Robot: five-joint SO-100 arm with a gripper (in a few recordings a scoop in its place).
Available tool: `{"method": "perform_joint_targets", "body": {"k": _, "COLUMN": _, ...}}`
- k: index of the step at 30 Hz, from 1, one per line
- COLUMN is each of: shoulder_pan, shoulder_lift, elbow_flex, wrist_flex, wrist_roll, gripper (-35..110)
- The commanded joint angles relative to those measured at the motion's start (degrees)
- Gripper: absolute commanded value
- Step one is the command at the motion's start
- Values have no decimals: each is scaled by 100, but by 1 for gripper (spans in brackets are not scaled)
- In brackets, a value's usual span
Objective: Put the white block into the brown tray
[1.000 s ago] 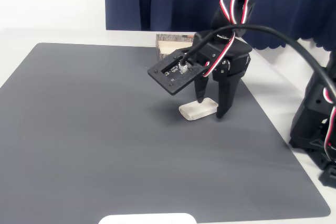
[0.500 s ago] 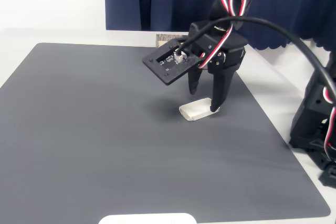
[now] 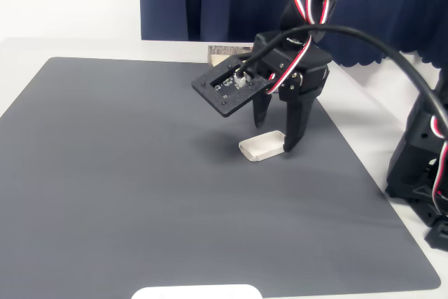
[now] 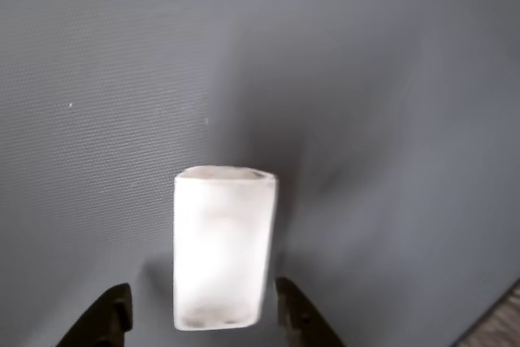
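The tool (image 3: 275, 139) has opened its fingers from a narrower straddle to a wider gap around the white block (image 3: 262, 146), not yet clamped; grasp looks imminent.

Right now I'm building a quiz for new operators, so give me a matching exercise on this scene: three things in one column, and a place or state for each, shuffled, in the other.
Things:
1. white block
2. brown tray
3. gripper

Places or states:
A. at the mat's far edge, mostly hidden behind the arm
B. open, one finger at each side of another thing
C. lying flat on the grey mat

Pairs: 1-C, 2-A, 3-B
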Motion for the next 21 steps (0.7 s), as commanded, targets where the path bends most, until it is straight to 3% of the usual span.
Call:
{"method": "perform_joint_targets", "body": {"k": 1, "shoulder_pan": 9, "shoulder_lift": 141, "elbow_flex": 9, "wrist_flex": -35, "wrist_roll": -18, "gripper": 40}}
{"method": "perform_joint_targets", "body": {"k": 21, "shoulder_pan": 44, "shoulder_lift": -97, "elbow_flex": 281, "wrist_flex": -387, "wrist_roll": -18, "gripper": 36}}
